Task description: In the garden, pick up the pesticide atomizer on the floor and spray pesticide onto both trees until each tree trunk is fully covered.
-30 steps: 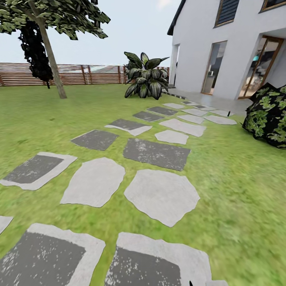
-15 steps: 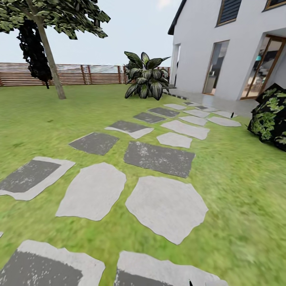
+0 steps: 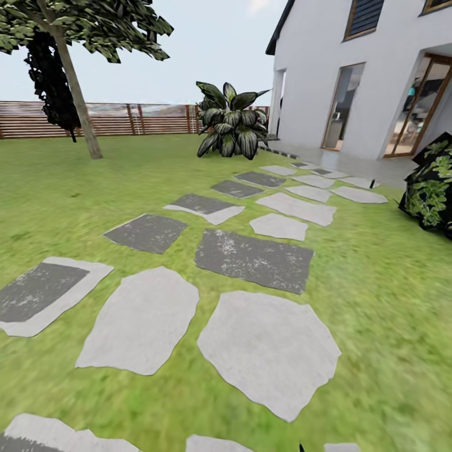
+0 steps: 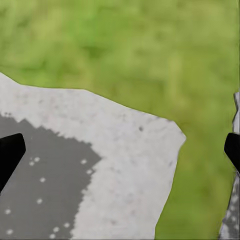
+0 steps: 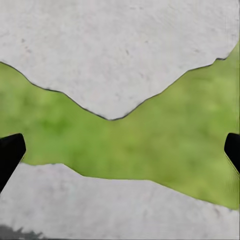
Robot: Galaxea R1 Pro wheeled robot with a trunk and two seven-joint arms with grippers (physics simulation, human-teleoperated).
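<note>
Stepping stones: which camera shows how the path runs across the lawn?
The head view: the stepping stones run in a line toward the house. The wrist views give close-ups of stone edges and grass under the open left claw and right claw.

Your head view cuts off the dark-leaved bush (image 3: 433, 188) at the right of the frame and the crown of the tree (image 3: 75, 94) at the upper left. The house (image 3: 351, 75) runs off the top and right. The nearest stepping stones (image 3: 56, 434) are clipped by the bottom edge. In each wrist view, only the black tips of the left claw (image 4: 120, 152) and right claw (image 5: 120, 152) show at the side edges; the lawn (image 4: 125, 50) there is blurred.
</note>
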